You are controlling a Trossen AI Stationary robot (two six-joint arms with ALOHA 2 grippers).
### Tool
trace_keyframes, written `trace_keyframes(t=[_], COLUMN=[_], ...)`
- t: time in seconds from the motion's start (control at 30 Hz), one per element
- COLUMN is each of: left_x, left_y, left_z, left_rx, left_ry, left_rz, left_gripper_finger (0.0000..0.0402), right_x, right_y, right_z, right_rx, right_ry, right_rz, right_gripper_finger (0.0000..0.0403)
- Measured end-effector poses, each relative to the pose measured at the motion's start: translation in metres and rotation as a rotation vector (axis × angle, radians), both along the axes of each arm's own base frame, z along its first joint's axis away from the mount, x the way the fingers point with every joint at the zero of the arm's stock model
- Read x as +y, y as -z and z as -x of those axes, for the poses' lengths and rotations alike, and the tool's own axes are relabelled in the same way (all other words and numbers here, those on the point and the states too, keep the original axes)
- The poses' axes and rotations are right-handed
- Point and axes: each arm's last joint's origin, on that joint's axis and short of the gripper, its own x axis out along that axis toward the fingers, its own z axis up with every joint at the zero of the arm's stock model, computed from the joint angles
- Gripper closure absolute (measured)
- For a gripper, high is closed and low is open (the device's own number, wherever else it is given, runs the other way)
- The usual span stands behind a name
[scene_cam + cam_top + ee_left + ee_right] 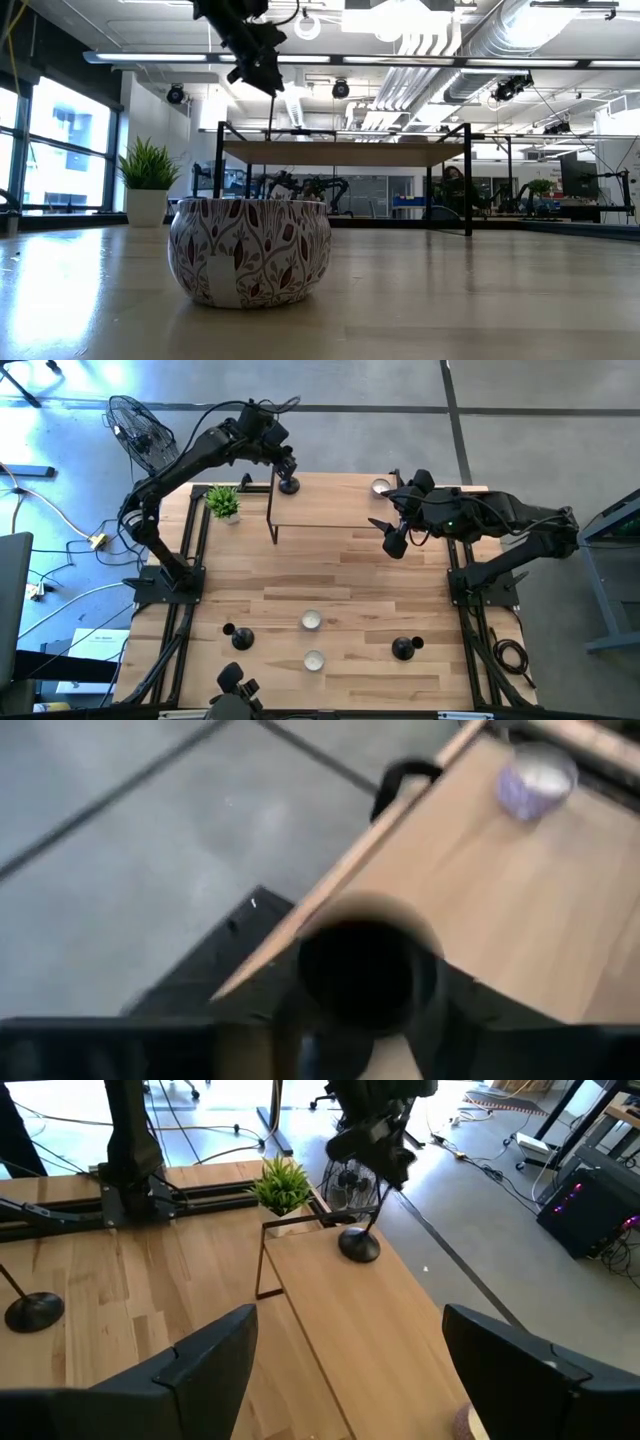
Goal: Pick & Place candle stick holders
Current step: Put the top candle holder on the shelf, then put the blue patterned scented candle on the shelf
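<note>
One black candle stick holder point(288, 485) stands on the raised shelf point(330, 510), at its end nearest the potted plant point(223, 502). The left gripper point(287, 464) sits over its stem, fingers narrowly apart. The right gripper point(385, 530) hovers wide open near the shelf's other end.

No readable text, label, brand, number or sign found in any view. Patterned bowl point(249, 250) carries leaf ornament only, no lettering. Papers on floor point(95, 643) beside table too small to be read.
</note>
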Motion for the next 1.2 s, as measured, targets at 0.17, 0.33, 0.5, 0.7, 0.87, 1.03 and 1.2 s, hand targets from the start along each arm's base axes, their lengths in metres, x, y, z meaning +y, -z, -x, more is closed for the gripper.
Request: trace_keyframes(t=[0.17, 0.33, 0.5, 0.7, 0.87, 1.03, 1.2], left_x=[0.000, 0.000, 0.000, 0.000, 0.000, -0.002, -0.009], left_y=[0.001, 0.001, -0.002, -0.007, -0.012, -0.019, -0.034], left_z=[0.000, 0.000, -0.002, -0.002, 0.000, 0.004, 0.011], left_rx=[0.004, -0.001, -0.043, -0.069, -0.069, -0.083, -0.144], left_ry=[-0.001, 0.004, 0.036, 0.037, -0.005, -0.037, -0.037], left_rz=[0.004, 0.009, 0.008, -0.017, -0.062, -0.106, -0.143], left_gripper_finger=[0.0188, 0.0177, 0.0176, 0.0175, 0.0174, 0.0174, 0.0174], right_x=[0.000, 0.000, 0.000, 0.000, 0.000, 0.000, 0.000], right_y=[0.000, 0.000, 0.000, 0.001, 0.001, 0.001, 0.001], right_z=[0.000, 0.000, 0.000, 0.000, 0.001, 0.001, 0.001], right_rx=[0.002, 0.004, 0.004, 0.007, 0.015, 0.015, 0.016], right_ry=[0.000, 0.000, -0.001, 0.000, -0.001, 0.000, 0.001], right_rz=[0.000, 0.000, 0.000, 0.001, 0.001, 0.002, 0.003], right_gripper_finger=[0.0091, 0.0091, 0.0091, 0.0091, 0.0091, 0.0091, 0.0091])
